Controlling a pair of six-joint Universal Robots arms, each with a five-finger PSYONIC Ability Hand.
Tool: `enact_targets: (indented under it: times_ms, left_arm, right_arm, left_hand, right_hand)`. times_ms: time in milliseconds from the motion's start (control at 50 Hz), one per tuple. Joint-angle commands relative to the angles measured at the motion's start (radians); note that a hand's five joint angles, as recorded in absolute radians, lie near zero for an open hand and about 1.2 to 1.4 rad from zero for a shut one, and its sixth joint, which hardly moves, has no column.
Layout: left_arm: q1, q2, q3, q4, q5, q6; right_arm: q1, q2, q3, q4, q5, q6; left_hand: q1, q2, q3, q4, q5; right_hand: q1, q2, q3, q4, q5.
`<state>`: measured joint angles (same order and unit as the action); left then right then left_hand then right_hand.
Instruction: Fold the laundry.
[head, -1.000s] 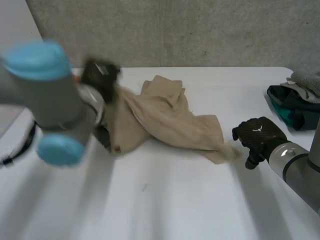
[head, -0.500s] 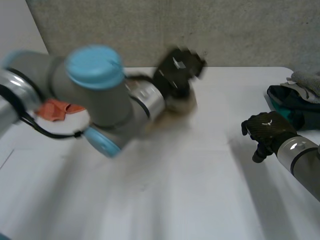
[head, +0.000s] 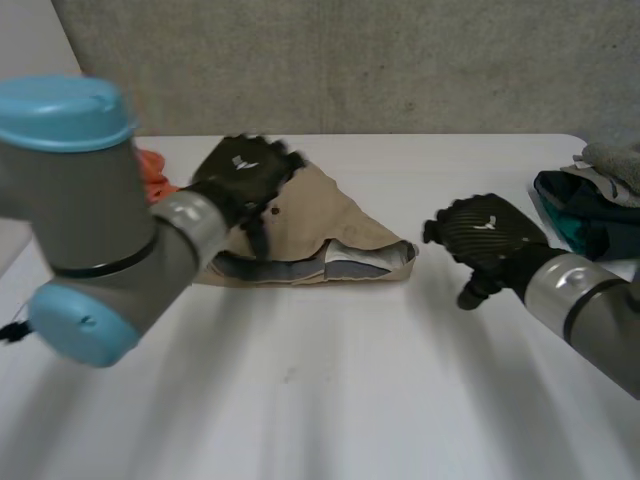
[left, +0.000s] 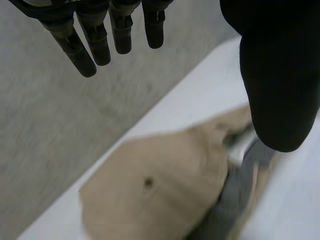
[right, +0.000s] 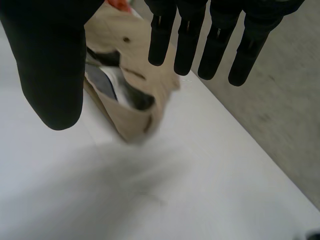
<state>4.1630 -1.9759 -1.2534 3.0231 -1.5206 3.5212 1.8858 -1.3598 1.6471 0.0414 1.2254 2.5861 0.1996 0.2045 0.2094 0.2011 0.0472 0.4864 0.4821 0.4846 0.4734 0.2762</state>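
White table (head: 330, 400) is shown with a half-folded tan garment (head: 335, 215) near its far edge, left hand (head: 245, 175) and right hand (head: 485, 238) both released and empty, so layers are best squared before pressing

Robot test lab, bare concrete wall (head: 400, 60) behind a plain white table (head: 330, 400), grey robot arm (head: 90, 230) over it, clothes (head: 590, 205) heaped aside

1. My left arm (head: 90, 220) hid most of the orange cloth (head: 152, 172) and one corner of the beige garment (head: 330, 215).
2. The left hand (head: 245, 178) was blurred; I couldn't tell whether it touched the garment.
3. The head view's edge cut off the clothes pile (head: 590, 210).
4. In the left wrist view, that hand covered part of the grey lining (left: 232, 192).
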Motion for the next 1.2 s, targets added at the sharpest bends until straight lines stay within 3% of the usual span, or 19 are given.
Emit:
enact_targets:
  times_ms: [20,180,320,480,560,600,640,660,700,800,900,1040,1120,1200]
  left_arm:
    - [0.121,-0.026,-0.11,0.071,-0.012,0.108]
    - [0.21,-0.236,-0.002,0.092,-0.001,0.243]
    - [0.209,-0.372,0.123,0.089,0.056,0.246]
    - [0.181,-0.486,0.275,0.057,0.034,0.242]
    - [0.166,-0.492,0.312,0.049,0.03,0.237]
    - [0.157,-0.488,0.328,0.063,0.03,0.228]
    - [0.151,-0.486,0.338,0.079,0.028,0.22]
    - [0.144,-0.486,0.345,0.097,0.027,0.214]
    - [0.141,-0.486,0.353,0.108,0.023,0.214]
    - [0.144,-0.475,0.373,0.102,-0.019,0.216]
    - [0.178,-0.333,0.349,0.073,-0.061,0.19]
    - [0.175,-0.088,0.316,0.071,-0.018,0.133]
    - [0.137,0.014,0.362,0.105,0.026,0.082]
    - [0.065,-0.041,0.454,0.128,0.059,0.071]
  right_arm:
    - [0.102,0.139,-0.164,0.077,0.086,-0.001]
    - [0.156,0.327,-0.366,0.103,0.247,0.045]
    - [0.177,0.49,-0.524,0.091,0.264,0.114]
    - [0.194,0.64,-0.673,0.078,0.293,0.12]
    - [0.203,0.682,-0.714,0.072,0.319,0.117]
    - [0.208,0.706,-0.733,0.058,0.332,0.109]
    - [0.21,0.718,-0.742,0.048,0.332,0.1]
    - [0.211,0.723,-0.745,0.045,0.336,0.092]
    - [0.211,0.722,-0.744,0.043,0.338,0.086]
    - [0.216,0.665,-0.701,0.074,0.335,0.091]
    - [0.217,0.546,-0.587,0.107,0.315,0.103]
    - [0.223,0.372,-0.44,0.254,0.29,0.155]
    - [0.213,0.266,-0.345,0.305,0.273,0.299]
    - [0.191,0.203,-0.251,0.285,0.255,0.483]
  left_hand:
    - [-0.01,-0.014,-0.019,-0.011,-0.032]
    - [-0.007,-0.012,-0.017,-0.008,-0.029]
    - [-0.013,-0.018,-0.022,-0.014,-0.035]
    - [0.037,0.032,0.027,0.036,0.015]
    - [0.357,0.352,0.347,0.355,0.334]
    - [0.667,0.662,0.657,0.666,0.645]
    - [0.946,0.941,0.936,0.944,0.924]
    - [1.194,1.189,1.184,1.193,1.172]
    - [1.197,1.192,1.187,1.195,1.175]
    - [1.197,1.192,1.187,1.195,1.175]
    - [1.197,1.192,1.187,1.195,1.175]
    - [1.197,1.192,1.187,1.195,1.175]
    - [1.197,1.192,1.187,1.195,1.175]
    - [1.197,1.192,1.187,1.195,1.175]
  right_hand:
    - [0.008,0.012,0.01,0.021,0.044]
    - [-0.112,-0.108,-0.11,-0.099,-0.076]
    - [-0.112,-0.108,-0.11,-0.099,-0.077]
    - [-0.086,-0.082,-0.084,-0.073,-0.05]
    - [-0.013,-0.008,-0.011,0.0,0.023]
    - [0.119,0.123,0.121,0.132,0.155]
    - [0.409,0.413,0.411,0.422,0.444]
    - [0.727,0.731,0.729,0.74,0.763]
    - [0.909,0.914,0.911,0.922,0.945]
    - [0.91,0.914,0.912,0.923,0.946]
    - [0.91,0.914,0.912,0.923,0.946]
    - [0.91,0.914,0.912,0.923,0.946]
    - [0.91,0.914,0.912,0.923,0.946]
    - [0.91,0.914,0.912,0.923,0.946]
